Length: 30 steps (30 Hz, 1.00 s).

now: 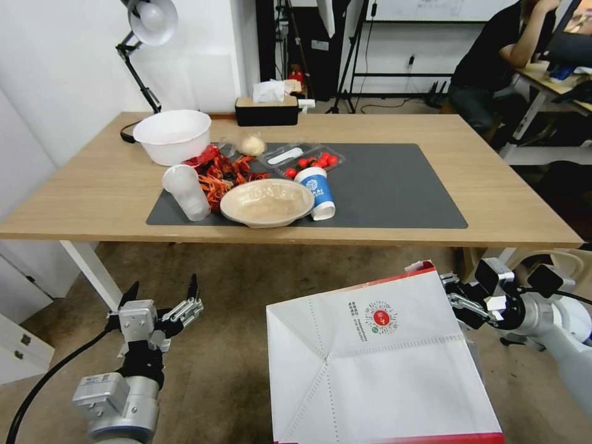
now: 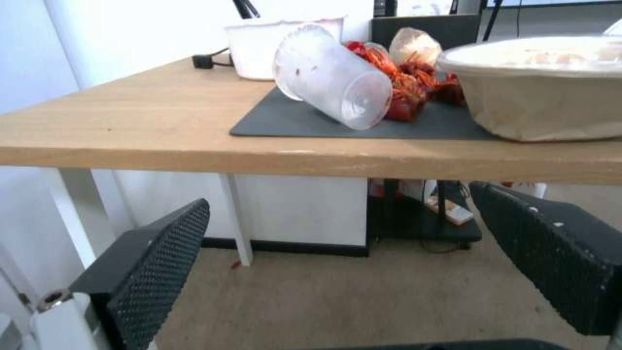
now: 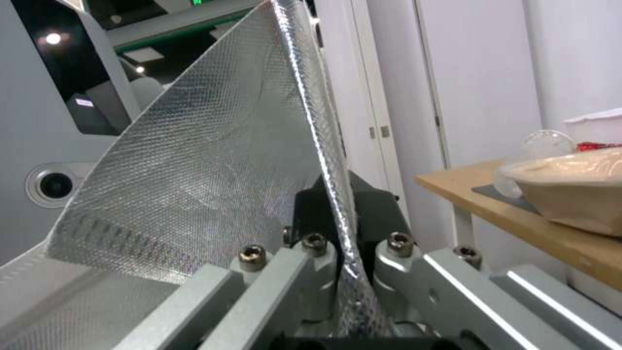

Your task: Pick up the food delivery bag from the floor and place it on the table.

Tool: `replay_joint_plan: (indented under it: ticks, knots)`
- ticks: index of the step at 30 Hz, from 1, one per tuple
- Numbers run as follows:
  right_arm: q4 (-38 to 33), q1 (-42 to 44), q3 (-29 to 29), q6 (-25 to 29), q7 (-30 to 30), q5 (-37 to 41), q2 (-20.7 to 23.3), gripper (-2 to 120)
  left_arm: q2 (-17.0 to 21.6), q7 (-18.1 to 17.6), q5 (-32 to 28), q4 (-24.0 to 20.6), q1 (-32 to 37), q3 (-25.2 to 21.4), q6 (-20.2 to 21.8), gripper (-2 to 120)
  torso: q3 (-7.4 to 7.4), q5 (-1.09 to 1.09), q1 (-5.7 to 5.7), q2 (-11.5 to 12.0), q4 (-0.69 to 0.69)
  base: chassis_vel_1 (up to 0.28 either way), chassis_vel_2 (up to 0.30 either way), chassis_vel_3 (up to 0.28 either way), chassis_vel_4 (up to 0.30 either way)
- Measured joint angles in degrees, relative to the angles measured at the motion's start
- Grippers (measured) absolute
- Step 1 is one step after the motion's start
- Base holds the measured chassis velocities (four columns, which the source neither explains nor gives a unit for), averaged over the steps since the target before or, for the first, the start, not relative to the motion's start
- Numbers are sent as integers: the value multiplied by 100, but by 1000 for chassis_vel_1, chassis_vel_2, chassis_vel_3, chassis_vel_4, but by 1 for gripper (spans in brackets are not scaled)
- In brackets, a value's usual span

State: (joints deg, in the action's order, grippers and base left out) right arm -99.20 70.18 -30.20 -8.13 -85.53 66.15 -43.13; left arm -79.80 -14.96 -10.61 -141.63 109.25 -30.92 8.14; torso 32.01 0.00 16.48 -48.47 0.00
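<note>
The right gripper (image 1: 459,302), jaws clamped on the foil-lined edge of the food delivery bag (image 1: 376,357), holds it tilted above the floor (image 1: 234,290), short of the counter (image 1: 92,197). The left gripper (image 1: 163,296) hovers beside it, jaws open and empty. Beyond, bowls, cups and red crayfish (image 1: 219,169) crowd the dark mat (image 1: 388,185).

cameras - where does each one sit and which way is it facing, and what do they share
Head view: on the robot's head, looking forward and down at the table; left gripper open low, right gripper clamping the food delivery bag.
Left wrist view: just above tabletop height, facing the table edge; own open fingers frame the floor.
Right wrist view: along the gripper shut on the bag's foil wall.
Shared: the beige bowl shows in all three.
</note>
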Motion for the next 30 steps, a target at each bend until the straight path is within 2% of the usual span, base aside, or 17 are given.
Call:
replay_joint_plan:
  ticks: [23,28,30]
  knots:
    - [-9,4,-2,2,-1,5,-23,0,6,12,-4,-11,4,-18,-1,100,351,0,273,-626,0,0,0,0,0]
    - [-9,6,-6,2,-2,5,-23,0,5,12,-4,-11,7,-14,-3,100,380,0,295,-677,0,0,0,0,0]
    - [-14,11,-8,3,-3,6,-24,0,5,13,-4,-11,11,-15,-7,100,443,0,343,-786,0,0,0,0,0]
